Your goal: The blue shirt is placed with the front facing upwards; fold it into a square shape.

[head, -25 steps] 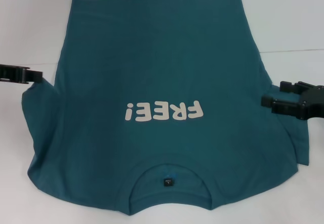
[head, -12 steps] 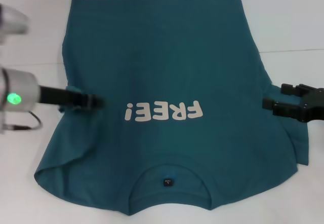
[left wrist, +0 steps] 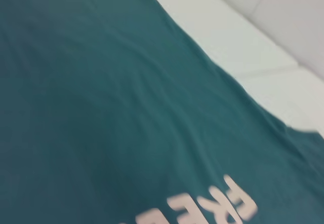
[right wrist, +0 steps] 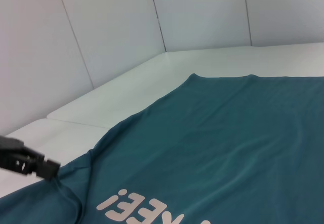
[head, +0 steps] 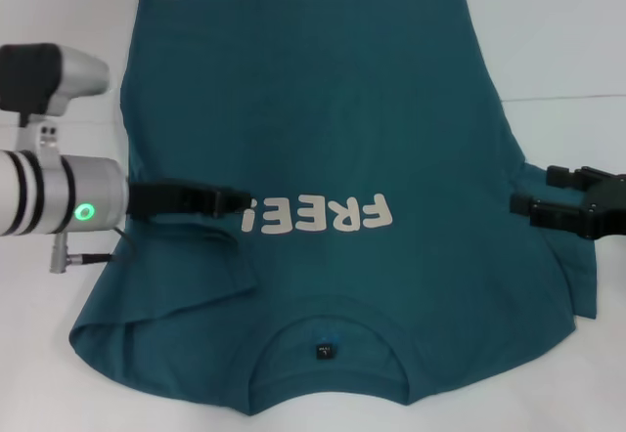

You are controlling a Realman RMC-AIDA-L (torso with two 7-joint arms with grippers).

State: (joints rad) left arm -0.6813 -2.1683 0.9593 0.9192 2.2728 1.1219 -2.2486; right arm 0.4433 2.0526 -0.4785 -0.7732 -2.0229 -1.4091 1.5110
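The blue shirt (head: 333, 119) lies flat on the white table, front up. Its off-white "FREE!" print (head: 318, 215) reads upside down and its collar with a black tag (head: 324, 352) is nearest me. My left gripper (head: 238, 200) reaches in over the chest up to the print's left end. It has just let go of the left sleeve, which is folded inward over the body. The right wrist view shows the same left gripper (right wrist: 44, 167) with its tip above the cloth. My right gripper (head: 539, 189) is open, with its fingers over the right sleeve (head: 577, 266).
The white table (head: 68, 373) shows bare on both sides of the shirt, with a seam line (head: 567, 97) running across it. White wall panels (right wrist: 101, 26) stand behind the table. The left wrist view holds only the shirt (left wrist: 101, 112), table and some of the wall.
My left gripper has moved right from the shirt's left edge to the print, pulling the left sleeve inward over the chest. The right gripper drifted slightly right.
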